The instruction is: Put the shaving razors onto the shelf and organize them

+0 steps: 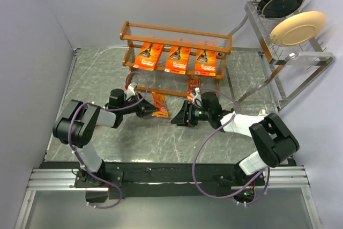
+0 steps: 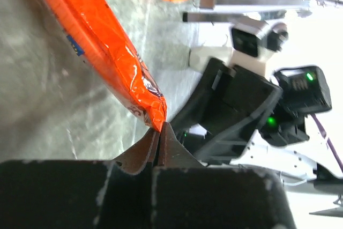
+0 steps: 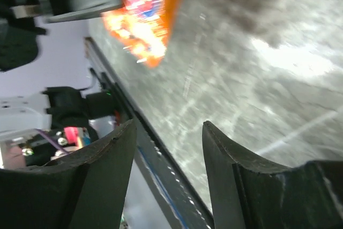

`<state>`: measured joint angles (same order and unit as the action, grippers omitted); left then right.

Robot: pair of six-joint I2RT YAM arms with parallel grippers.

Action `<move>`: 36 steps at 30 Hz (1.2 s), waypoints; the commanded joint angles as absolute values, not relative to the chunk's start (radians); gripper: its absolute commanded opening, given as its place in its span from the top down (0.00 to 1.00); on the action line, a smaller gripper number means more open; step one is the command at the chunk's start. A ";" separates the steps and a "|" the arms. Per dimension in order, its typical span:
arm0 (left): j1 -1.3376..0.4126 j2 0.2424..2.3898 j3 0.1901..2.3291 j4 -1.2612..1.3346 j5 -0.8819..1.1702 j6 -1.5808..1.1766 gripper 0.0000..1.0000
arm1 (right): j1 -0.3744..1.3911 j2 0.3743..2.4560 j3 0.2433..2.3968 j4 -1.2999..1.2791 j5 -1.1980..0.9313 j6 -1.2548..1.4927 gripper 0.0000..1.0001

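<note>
Clamped by its near corner in the left gripper [image 1: 150, 110]: a narrow razor pack [image 1: 159, 104], slanting just in front of the shelf [image 1: 177, 31], low on or over the table [image 1: 161, 143], cannot tell which. Seen close from the left wrist only: fingertips pressed together on the pack's crinkled orange tip. Seen from above only: three large cards [image 1: 178, 59] side by side on the shelf's middle tier, and a second narrow pack [image 1: 193, 87] at its lower front rail. Facing the held pack, just beside it: the right gripper [image 1: 179, 117], jaws apart in the right wrist view, holding nothing, bare table beyond.
</note>
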<state>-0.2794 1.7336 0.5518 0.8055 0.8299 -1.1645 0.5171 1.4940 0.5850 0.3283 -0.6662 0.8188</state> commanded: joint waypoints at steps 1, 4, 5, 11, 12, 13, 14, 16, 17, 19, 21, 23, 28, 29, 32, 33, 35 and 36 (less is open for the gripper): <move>-0.296 1.622 0.520 0.896 0.853 -1.167 0.99 | 0.497 1.491 0.613 0.261 -0.647 0.710 0.40; -0.327 1.560 0.531 0.873 0.850 -1.141 0.99 | 0.486 1.512 0.637 0.252 -0.638 0.706 0.40; -0.337 1.554 0.543 0.865 0.850 -1.131 0.99 | 0.483 1.519 0.637 0.253 -0.631 0.707 0.40; -0.344 1.704 0.655 0.932 0.919 -1.103 0.98 | 0.480 1.525 0.620 0.262 -0.620 0.709 0.40; -0.344 1.732 0.673 0.971 0.931 -1.112 0.98 | 0.480 1.520 0.620 0.262 -0.617 0.706 0.40; -0.344 1.794 0.695 0.977 0.934 -1.114 0.98 | 0.477 1.519 0.617 0.259 -0.612 0.701 0.40; -0.344 1.828 0.733 1.000 0.937 -1.115 0.98 | 0.474 1.516 0.617 0.259 -0.609 0.700 0.40; -0.344 1.891 0.773 1.052 0.933 -1.115 0.98 | 0.469 1.509 0.611 0.262 -0.606 0.696 0.40; -0.344 1.948 0.816 1.054 0.927 -1.106 0.98 | 0.462 1.508 0.609 0.259 -0.603 0.695 0.40; -0.342 2.015 0.856 1.063 0.908 -1.095 0.98 | 0.454 1.500 0.604 0.258 -0.603 0.693 0.39; -0.342 2.051 0.883 1.077 0.891 -1.123 0.98 | 0.439 1.497 0.601 0.256 -0.598 0.695 0.39; -0.342 2.098 0.903 1.116 0.879 -1.156 0.97 | 0.428 1.496 0.594 0.262 -0.600 0.701 0.39; -0.341 2.154 0.913 1.193 0.888 -1.239 0.95 | 0.403 1.500 0.598 0.265 -0.601 0.706 0.39; -0.342 2.151 0.899 1.203 0.887 -1.241 0.94 | 0.402 1.500 0.597 0.268 -0.603 0.709 0.39; -0.339 2.125 0.878 1.141 0.881 -1.195 0.93 | 0.399 1.503 0.586 0.287 -0.600 0.722 0.39; -0.336 2.123 0.871 1.129 0.877 -1.186 0.91 | 0.399 1.508 0.584 0.290 -0.598 0.726 0.39; -0.328 2.137 0.859 1.144 0.887 -1.187 0.89 | 0.399 1.512 0.586 0.298 -0.601 0.733 0.39; -0.327 2.143 0.861 1.141 0.896 -1.180 0.87 | 0.399 1.519 0.587 0.296 -0.601 0.735 0.39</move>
